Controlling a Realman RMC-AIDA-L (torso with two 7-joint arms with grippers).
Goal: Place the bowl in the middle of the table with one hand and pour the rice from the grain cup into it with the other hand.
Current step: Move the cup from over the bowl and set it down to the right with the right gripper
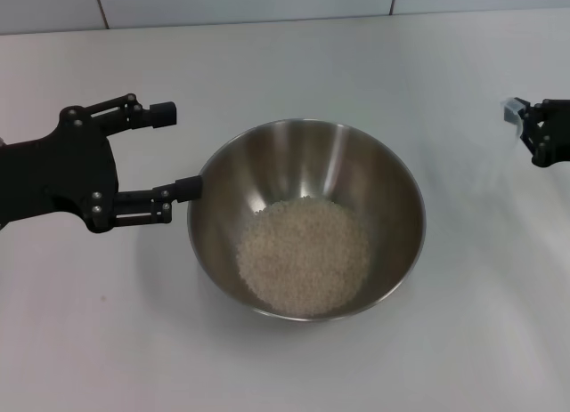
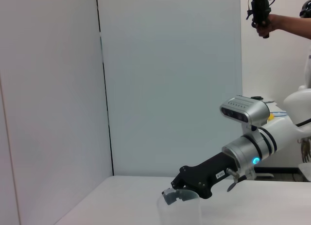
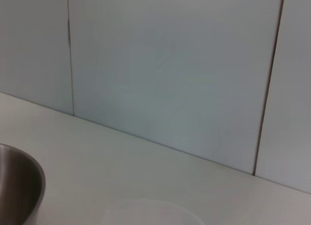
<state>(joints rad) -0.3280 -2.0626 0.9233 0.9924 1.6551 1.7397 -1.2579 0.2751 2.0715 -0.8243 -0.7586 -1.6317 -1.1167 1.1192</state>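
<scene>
Largest of all, the white desk, spread under both claws and reaching to the pale wall panels behind. Next in size, the steel bowl, standing upright in the middle of the desk, directly in front of the left claw and well apart from the right claw. Inside the bowl, on its bottom, a round heap of pale rice, beyond the tips of the left claw and lower than them. Then the left claw itself: spread wide and pinching nothing, pointing at the side of the bowl. Of its two fingers, the nearer with its tip at the rim of the bowl, touching it or almost so, cannot tell which; the farther free in the air, just beside the bowl. On the other side, low over the desk, the right claw, pointing toward the bowl. In the left wrist view, shown with its tip at the rim of the grain cup. Pinching this rim or only resting beside it: cannot tell. Smallest, the grain cup: clear plastic, upright on the desk directly at the tip of the right claw, with no rice visible in it, well apart from the left claw.
</scene>
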